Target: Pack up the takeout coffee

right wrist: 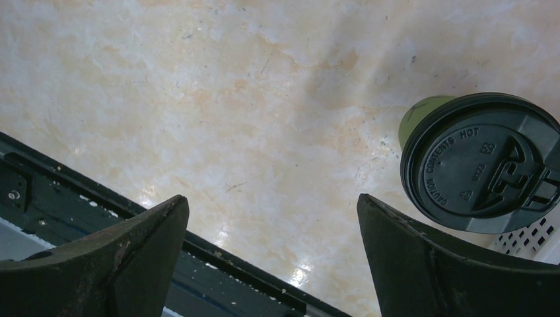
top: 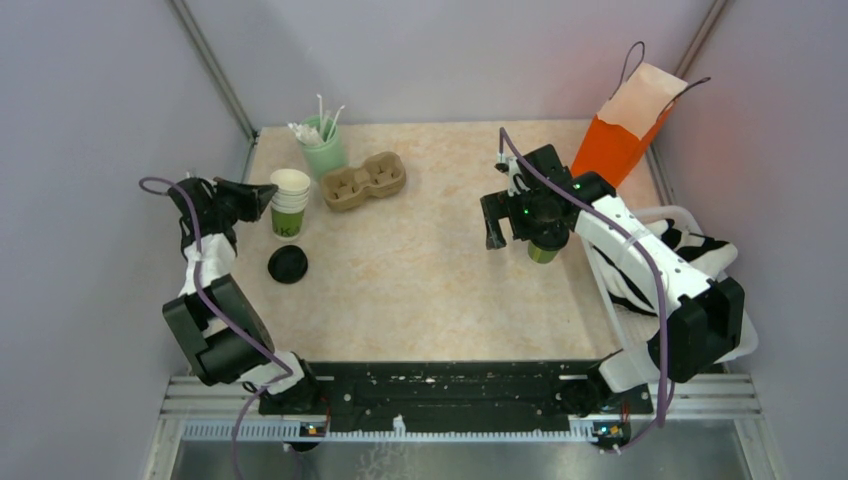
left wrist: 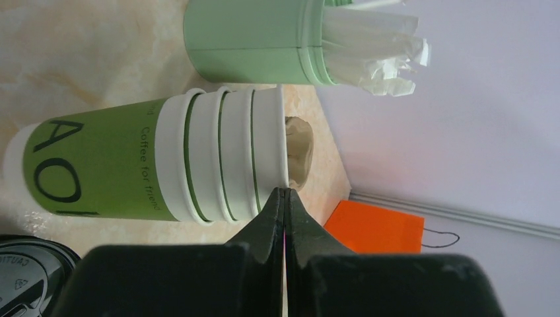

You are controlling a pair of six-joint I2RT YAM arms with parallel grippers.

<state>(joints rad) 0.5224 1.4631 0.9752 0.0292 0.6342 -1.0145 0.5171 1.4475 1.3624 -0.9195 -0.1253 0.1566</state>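
Bit nervous about this one. Got the right end effector [right wrist: 269,201] spread wide open and empty, hanging over the small olive-green and cream paper cup with the round black plastic lid [right wrist: 480,162], which stands on the bench [top: 430,260] a little in front of the tall orange paper bag [top: 620,140]. Doesn't look centred though: going by the wrist view, sits out past one finger [right wrist: 422,264] instead of between the two. Drop straight down like that and could land a finger on top, pop the seal or tip it, coffee everywhere. Squeeze too hard and could crush the paper wall. Worth watching the bag too: looks to lean, floppy mouth, easy to snag going in. Meanwhile got the left end effector [left wrist: 284,198] pinched shut on nothing, far across from the bag, right by the lidless stack of cream-and-green paper cups [left wrist: 165,165], so no help steadying.
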